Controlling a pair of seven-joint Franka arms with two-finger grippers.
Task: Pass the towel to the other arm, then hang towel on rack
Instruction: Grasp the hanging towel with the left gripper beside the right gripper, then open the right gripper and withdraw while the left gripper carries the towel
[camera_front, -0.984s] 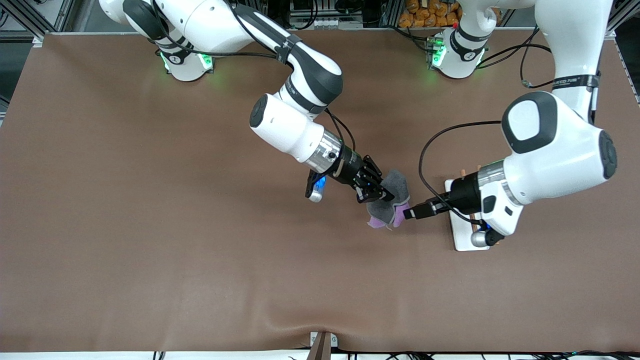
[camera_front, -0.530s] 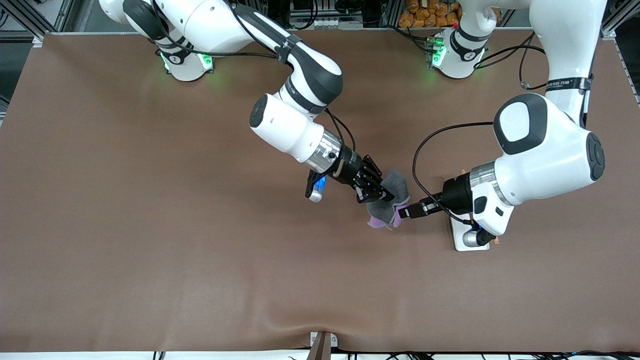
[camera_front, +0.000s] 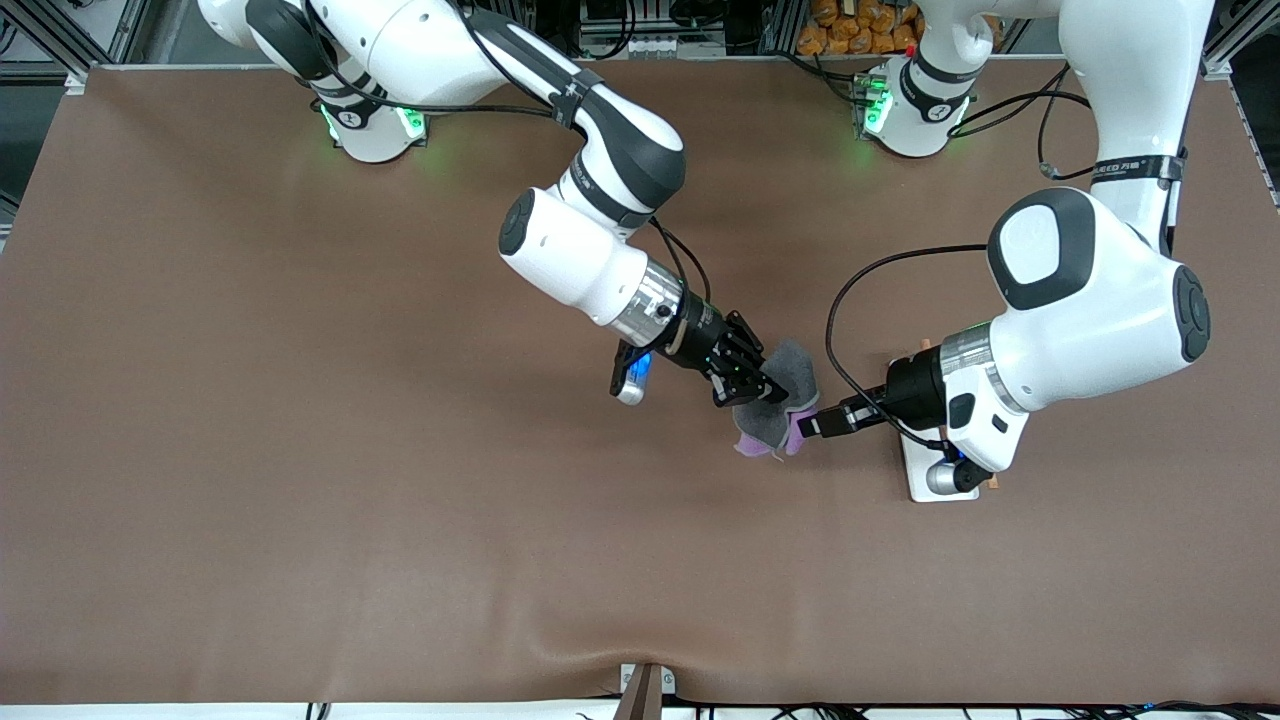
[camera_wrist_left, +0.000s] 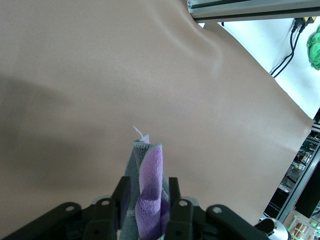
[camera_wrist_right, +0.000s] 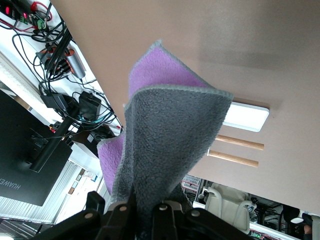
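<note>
Grey-and-purple towel (camera_front: 778, 405) held up over mid-table, pinched in the nearly closed right gripper (camera_front: 765, 388) at one end, hanging corner sitting between the left gripper's (camera_front: 812, 426) narrowed fingers (camera_wrist_left: 172, 197), firm grip unclear, rack (camera_front: 925, 478) just under the left arm.

Towel (camera_front: 778, 405) above table (camera_front: 300, 450) middle; rack (camera_front: 925, 480) beside, toward left arm's end.
</note>
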